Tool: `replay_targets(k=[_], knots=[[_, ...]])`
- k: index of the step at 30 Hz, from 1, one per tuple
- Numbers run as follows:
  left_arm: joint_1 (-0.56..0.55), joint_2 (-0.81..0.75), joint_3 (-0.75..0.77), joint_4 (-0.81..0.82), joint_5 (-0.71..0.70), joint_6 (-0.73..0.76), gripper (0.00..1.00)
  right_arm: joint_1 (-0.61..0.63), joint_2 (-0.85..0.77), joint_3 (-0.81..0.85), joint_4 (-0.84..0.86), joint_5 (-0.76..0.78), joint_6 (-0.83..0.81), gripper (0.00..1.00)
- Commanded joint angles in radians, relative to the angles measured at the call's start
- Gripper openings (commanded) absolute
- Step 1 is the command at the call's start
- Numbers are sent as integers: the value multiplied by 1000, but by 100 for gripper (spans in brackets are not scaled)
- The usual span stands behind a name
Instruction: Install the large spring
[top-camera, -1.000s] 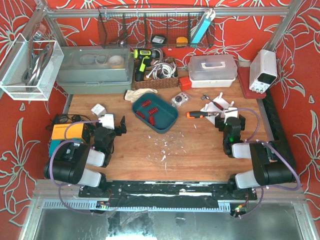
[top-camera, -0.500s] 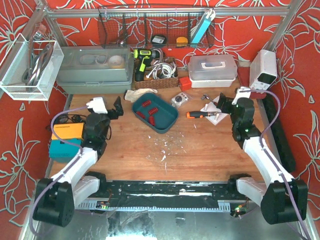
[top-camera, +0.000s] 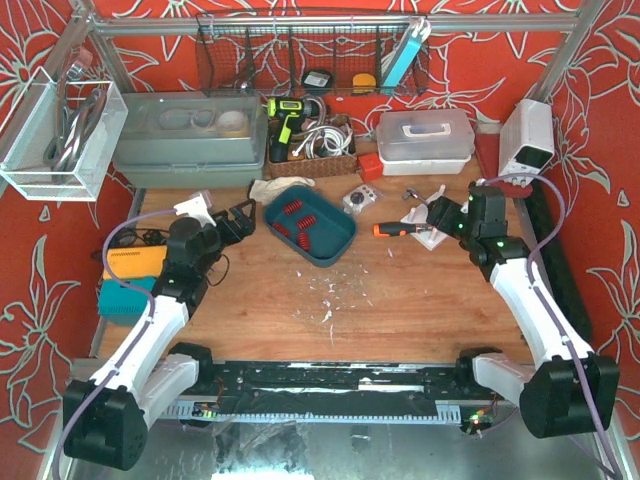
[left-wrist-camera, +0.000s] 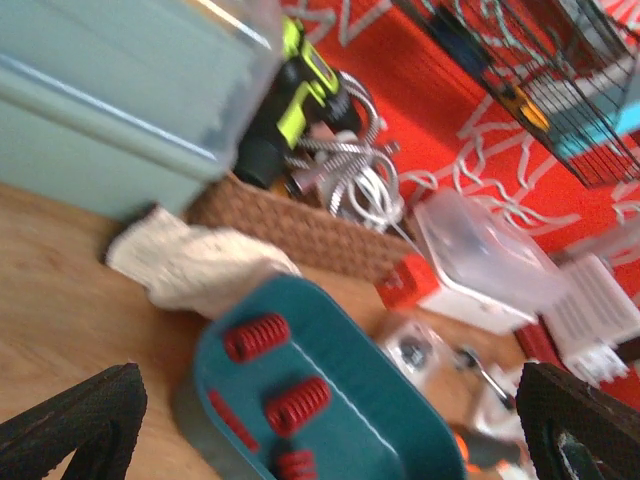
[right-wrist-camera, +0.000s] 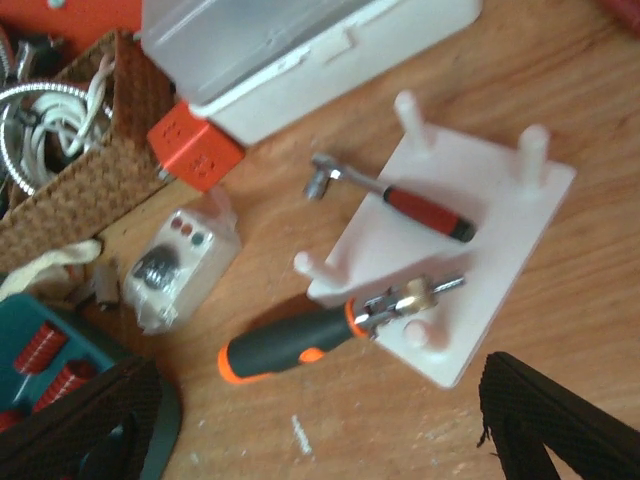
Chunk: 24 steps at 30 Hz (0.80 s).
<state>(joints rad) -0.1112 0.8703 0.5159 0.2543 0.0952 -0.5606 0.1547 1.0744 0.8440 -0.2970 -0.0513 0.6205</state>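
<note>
Left claw (top-camera: 240, 218) hung just off the 9 o'clock side of the teal tray (top-camera: 335, 236), aimed across it. Fingers were spread wide with nothing between them. Its wrist view showed only tray and clutter in the gap.

Red springs (left-wrist-camera: 297, 405) lay loose in the tray, none lifted. Two looked fat and one thin and long. A fourth was cut off by the frame edge. The large spring (left-wrist-camera: 255, 337) I took to be one of the fat pair, toward the tray's 10 o'clock corner in the wrist view, apart from its neighbours.

At 3 o'clock from the tray lay an orange-and-black screwdriver (top-camera: 394, 229), its tip resting on the white peg board (right-wrist-camera: 505, 195). A small ratchet (right-wrist-camera: 390, 196) lay across the board between the pegs.

Right claw (top-camera: 440, 212) hovered above the board, looking down on it. Fingers were released, wide apart, holding nothing.

Reading: fetch stage, pickup not yet made. The next move, as I judged it, fell to the left arm. It would need to reach toward 3 o'clock, drop into the tray, straddle a fat coil across its width and close without dragging the thin one along. After that, carry it to a peg. The two tools crowded the board and might need shifting first. The right arm seemed placed for that, or to steady the board.
</note>
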Motion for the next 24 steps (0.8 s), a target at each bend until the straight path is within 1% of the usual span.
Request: replay_targets(k=[1, 3, 5, 7, 8, 13, 15, 17, 21, 24], knots=[[-5, 20, -20, 71, 257, -57, 100, 8, 42, 15, -53, -140, 9, 87], [-48, 48, -9, 67, 249, -20, 100, 36, 78, 29, -59, -143, -40, 85], [-121, 77, 17, 34, 184, 38, 100, 75, 124, 57, -77, -113, -94, 84], [-202, 102, 39, 11, 120, 83, 100, 116, 179, 106, -134, -73, -145, 84], [-248, 110, 44, 12, 99, 100, 100, 143, 218, 137, -157, -42, -171, 84], [-386, 165, 43, 57, 19, 165, 100, 286, 321, 248, -208, 49, -357, 84], [-426, 178, 28, 78, -11, 181, 100, 317, 355, 268, -206, 75, -428, 83], [-455, 180, 2, 94, -39, 194, 100, 327, 379, 270, -181, 56, -544, 83], [-480, 159, -80, 130, -110, 200, 100, 332, 421, 268, -148, 84, -795, 87], [-490, 128, -153, 188, -144, 213, 100, 331, 464, 300, -190, 125, -967, 85]])
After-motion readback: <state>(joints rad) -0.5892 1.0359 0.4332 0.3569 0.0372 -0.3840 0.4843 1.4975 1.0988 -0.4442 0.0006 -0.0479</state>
